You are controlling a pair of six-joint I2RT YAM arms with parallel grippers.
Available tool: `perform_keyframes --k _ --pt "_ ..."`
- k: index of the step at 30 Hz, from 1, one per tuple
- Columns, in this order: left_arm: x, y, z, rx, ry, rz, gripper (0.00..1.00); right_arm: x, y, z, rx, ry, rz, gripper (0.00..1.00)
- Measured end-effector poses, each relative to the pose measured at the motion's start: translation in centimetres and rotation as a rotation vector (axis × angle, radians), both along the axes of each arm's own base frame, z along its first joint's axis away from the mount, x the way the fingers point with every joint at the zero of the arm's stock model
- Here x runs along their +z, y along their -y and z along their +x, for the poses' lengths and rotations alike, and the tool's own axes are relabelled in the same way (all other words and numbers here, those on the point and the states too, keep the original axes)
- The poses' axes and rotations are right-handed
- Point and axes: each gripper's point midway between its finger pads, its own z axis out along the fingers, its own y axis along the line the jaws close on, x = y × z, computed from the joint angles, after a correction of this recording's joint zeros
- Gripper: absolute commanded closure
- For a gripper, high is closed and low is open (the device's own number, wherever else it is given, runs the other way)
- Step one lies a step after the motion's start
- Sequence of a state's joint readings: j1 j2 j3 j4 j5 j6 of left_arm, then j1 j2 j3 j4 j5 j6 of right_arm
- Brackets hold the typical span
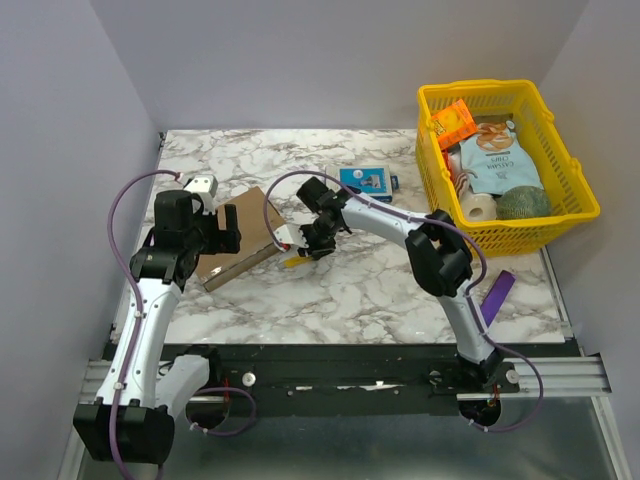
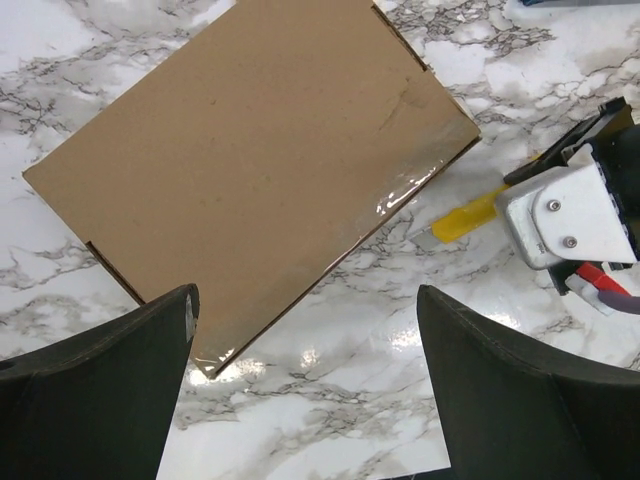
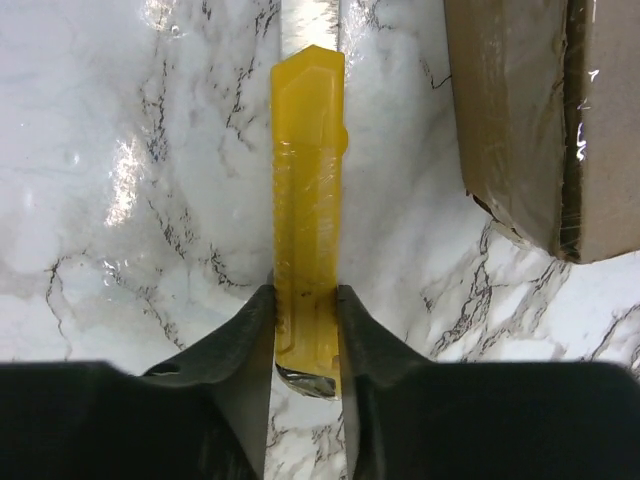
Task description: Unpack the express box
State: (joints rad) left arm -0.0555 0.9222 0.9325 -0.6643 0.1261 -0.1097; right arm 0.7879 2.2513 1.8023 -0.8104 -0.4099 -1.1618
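Cardboard-stiff, likely light and tape-slick, the express box [image 2: 250, 150] wants edge holds; left gripper [image 2: 305, 320] gapes empty, right gripper [image 3: 305, 300] pinches a yellow cutter [image 3: 308, 180].

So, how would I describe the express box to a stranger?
On the marble table, look left, below the open left gripper. The express box lies flat there: plain brown cardboard, bigger than the blue box and without its white label.

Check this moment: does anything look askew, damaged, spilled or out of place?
Nothing damaged or spilled. The express box lies closed, skewed to the table edges; the right gripper grips a yellow cutter beside it.
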Motion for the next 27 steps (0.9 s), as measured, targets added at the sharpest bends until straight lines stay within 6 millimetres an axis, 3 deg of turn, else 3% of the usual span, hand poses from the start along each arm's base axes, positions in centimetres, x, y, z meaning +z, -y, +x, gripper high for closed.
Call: perform_keyframes --k 7,14,19,25,27 --pt "1.1 1.1 1.1 -0.106 0.074 0.001 0.04 0.1 0.5 -0.4 -0.053 -0.023 -0.017 0.82" --pt "1.4 3.3 1.5 -0.321 0.124 0.021 0.04 0.8 4.6 -3.4 -0.179 -0.18 -0.094 0.82" --pt "1.1 4.7 0.7 -0.507 0.149 0.08 0.05 3.6 5.9 -4.7 -0.244 -0.264 -0.086 0.82" --pt "0.6 6.8 -1.2 -0.764 0.193 0.216 0.08 7.8 6.2 -4.3 -0.321 -0.361 -0.031 0.83" --pt "0.8 7.9 -1.9 -0.854 0.239 0.268 0.19 9.6 6.0 -3.6 -0.347 -0.383 0.009 0.83"
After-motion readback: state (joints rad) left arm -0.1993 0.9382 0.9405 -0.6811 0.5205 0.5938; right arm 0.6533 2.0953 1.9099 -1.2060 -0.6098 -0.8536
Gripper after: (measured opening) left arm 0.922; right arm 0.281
